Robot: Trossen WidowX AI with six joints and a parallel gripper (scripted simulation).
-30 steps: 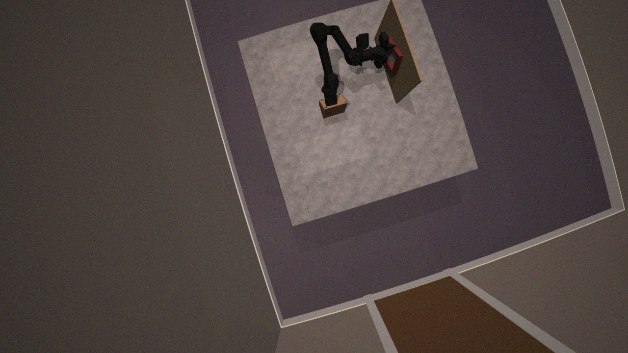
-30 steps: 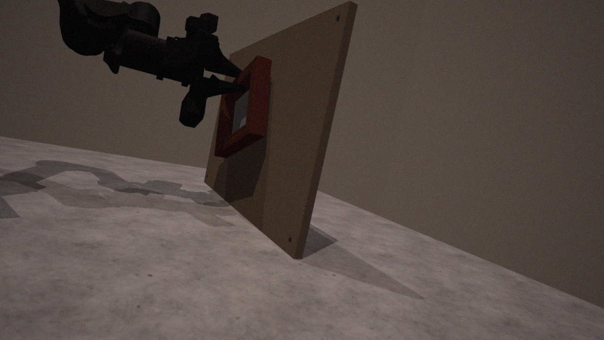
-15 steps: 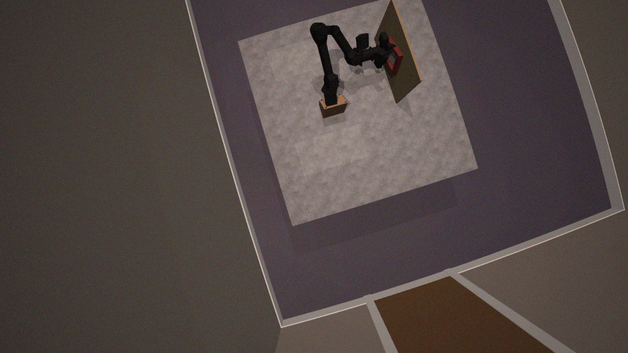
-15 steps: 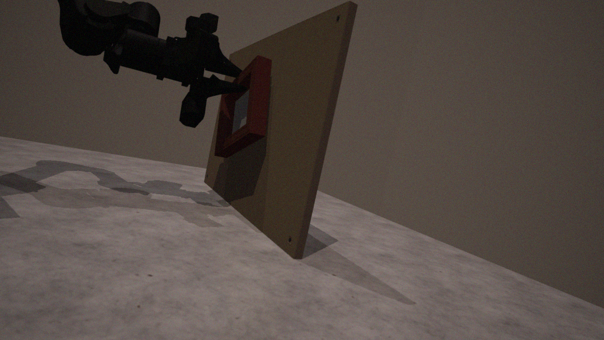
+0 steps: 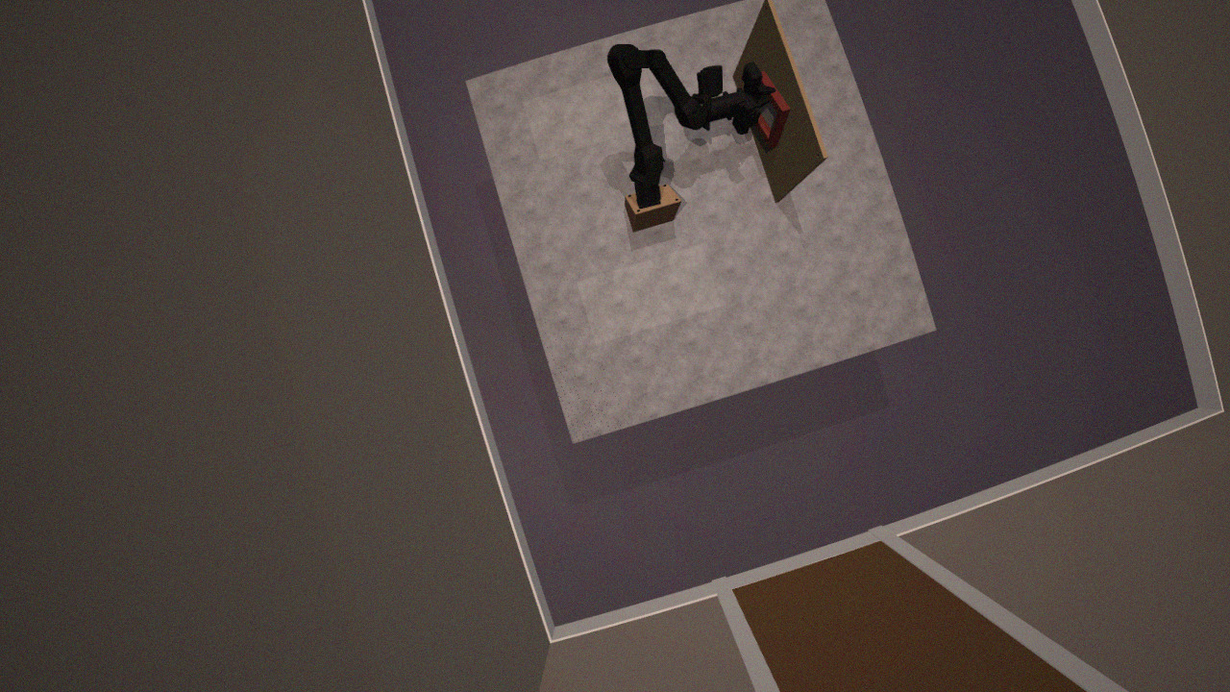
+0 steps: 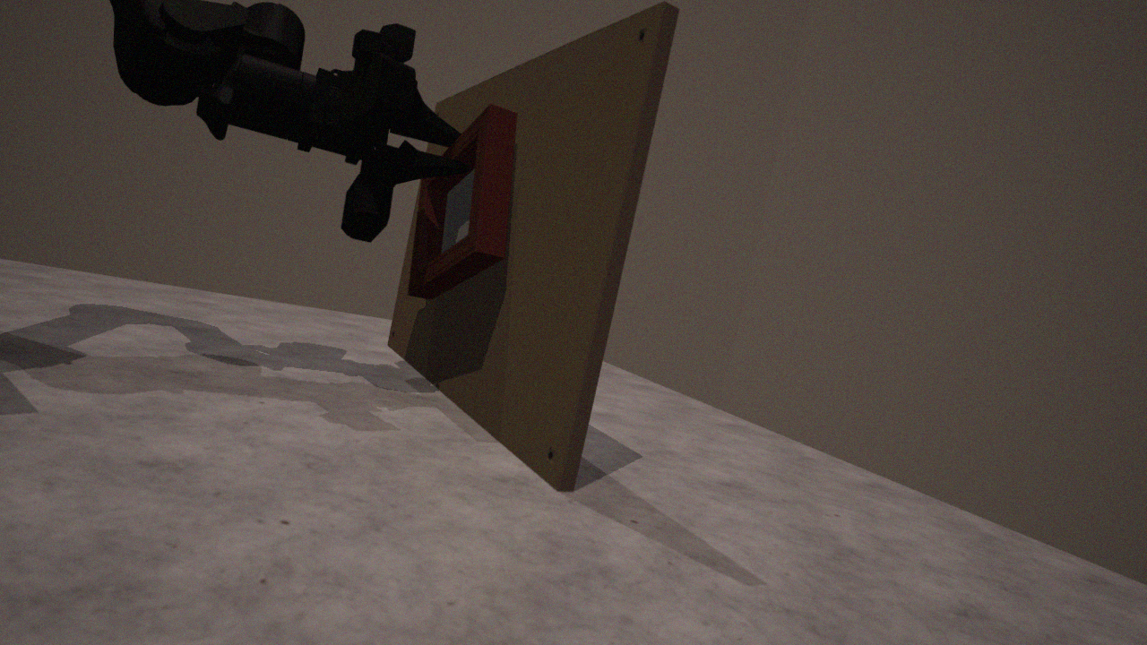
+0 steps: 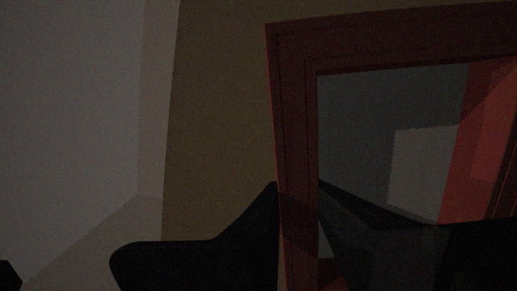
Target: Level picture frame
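Note:
The red picture frame (image 5: 779, 131) (image 6: 495, 188) (image 7: 295, 121) is in front of the upright wooden board, with a grey picture inside it. My gripper (image 5: 768, 102) (image 6: 463, 153) (image 7: 293, 187) is shut on the frame's top bar, one finger above the bar and one inside the opening. In the wrist view this bar runs up and down the picture, between the dark fingers. The screw and the notched strip are hidden behind the frame. I cannot tell exactly how level the frame is from these oblique views.
The board (image 5: 787, 172) (image 6: 577, 200) (image 7: 218, 121) stands upright on the pale mottled surface (image 5: 748, 284) (image 6: 321, 521). The arm's wooden base block (image 5: 653, 217) stands on the same surface, away from the board. Shadows of the arm and frame fall on the board and surface.

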